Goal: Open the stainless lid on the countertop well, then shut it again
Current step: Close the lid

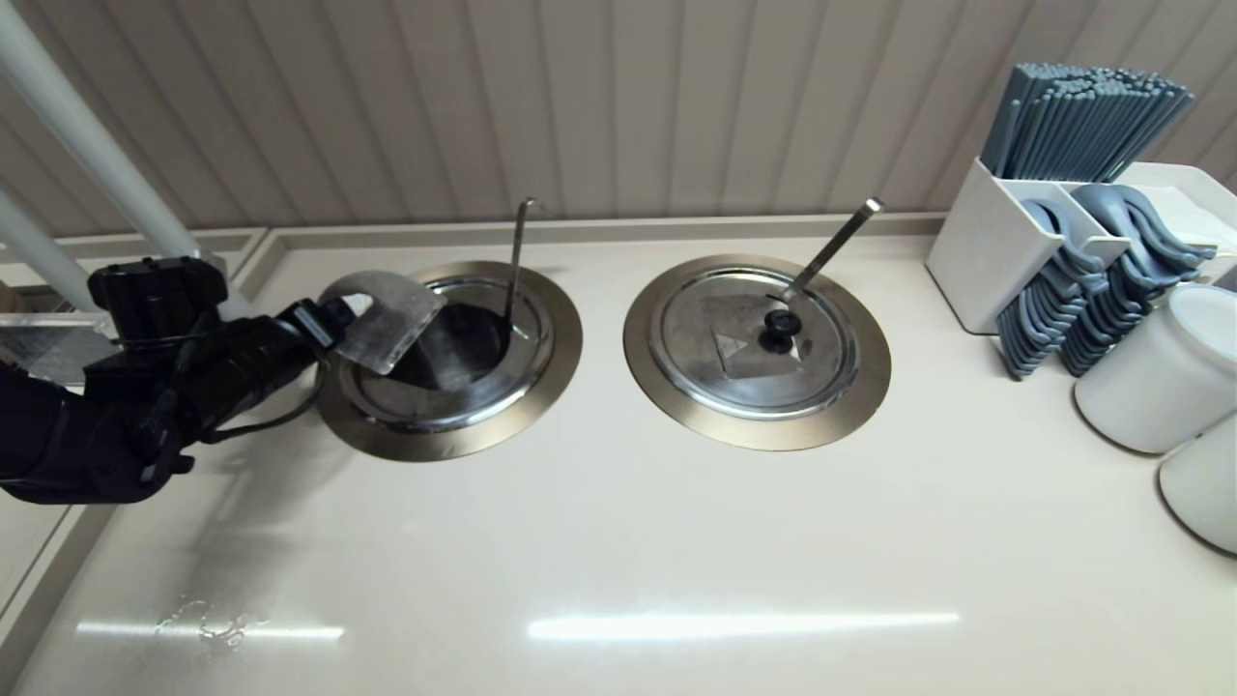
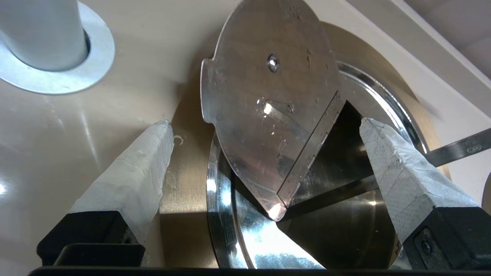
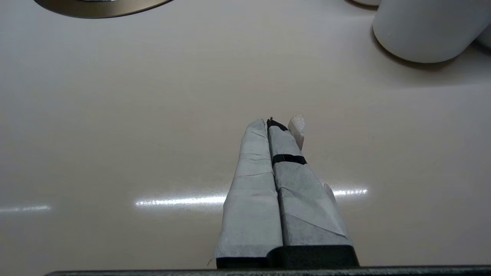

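The countertop well (image 1: 454, 440) is the left one, with a bronze rim ring (image 2: 184, 191) and a thin hook-ended ladle handle (image 1: 517, 261) rising from it. One half of the stainless lid (image 1: 387, 329) stands tilted up over the well's left side, showing its bare underside (image 2: 268, 99) with a small screw; its knob is hidden. The well's dark inside shows beside it. My left gripper (image 1: 338, 319) (image 2: 264, 122) is open at the well's left rim, one finger on each side of the raised half, touching neither face. My right gripper (image 3: 270, 124) is shut and empty over bare counter.
A second well with a closed lid (image 1: 754, 338) and a flat-handled ladle lies to the right. A white holder (image 1: 976, 251) with chopsticks and spoons and white cups (image 1: 1160, 367) stand at the far right. A white post (image 1: 87, 135) (image 2: 42, 34) rises left of the well.
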`<state>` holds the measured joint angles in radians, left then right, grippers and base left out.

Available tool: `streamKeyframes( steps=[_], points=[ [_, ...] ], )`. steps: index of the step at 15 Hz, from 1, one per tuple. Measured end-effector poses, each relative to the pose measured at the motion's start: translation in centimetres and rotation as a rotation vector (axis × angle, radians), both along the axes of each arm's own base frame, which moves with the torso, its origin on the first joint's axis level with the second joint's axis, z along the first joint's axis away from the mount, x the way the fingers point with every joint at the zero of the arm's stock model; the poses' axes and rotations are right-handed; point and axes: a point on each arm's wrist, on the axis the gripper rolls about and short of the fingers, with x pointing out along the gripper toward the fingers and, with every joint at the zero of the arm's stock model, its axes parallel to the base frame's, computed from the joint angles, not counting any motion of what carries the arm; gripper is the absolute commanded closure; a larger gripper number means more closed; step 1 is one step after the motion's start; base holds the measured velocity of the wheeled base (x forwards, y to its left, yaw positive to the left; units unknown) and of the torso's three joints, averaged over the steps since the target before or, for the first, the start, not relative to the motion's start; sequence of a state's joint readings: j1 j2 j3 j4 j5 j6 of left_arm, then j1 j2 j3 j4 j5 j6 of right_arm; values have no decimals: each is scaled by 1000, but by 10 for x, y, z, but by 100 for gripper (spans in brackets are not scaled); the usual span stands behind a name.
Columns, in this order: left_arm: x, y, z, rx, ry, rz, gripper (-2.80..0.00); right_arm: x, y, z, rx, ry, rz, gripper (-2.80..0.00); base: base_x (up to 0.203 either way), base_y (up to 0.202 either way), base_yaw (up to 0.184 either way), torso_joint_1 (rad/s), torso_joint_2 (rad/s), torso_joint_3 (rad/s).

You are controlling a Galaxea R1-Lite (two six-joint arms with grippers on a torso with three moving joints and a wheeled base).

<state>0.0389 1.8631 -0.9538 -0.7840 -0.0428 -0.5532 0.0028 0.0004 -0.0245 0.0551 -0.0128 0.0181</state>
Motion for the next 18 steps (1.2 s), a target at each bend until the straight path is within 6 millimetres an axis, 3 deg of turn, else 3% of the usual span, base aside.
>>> streamKeyframes(
  steps=[7,18],
  points=[
    [12,1,-10,-2,-43,-4,-280,0,0,0,0,0,0,0,0,0,0,0,0,0],
    [10,-2,-4,-12,-56,-38,-280,0,0,0,0,0,0,0,0,0,0,0,0,0]
  ],
)
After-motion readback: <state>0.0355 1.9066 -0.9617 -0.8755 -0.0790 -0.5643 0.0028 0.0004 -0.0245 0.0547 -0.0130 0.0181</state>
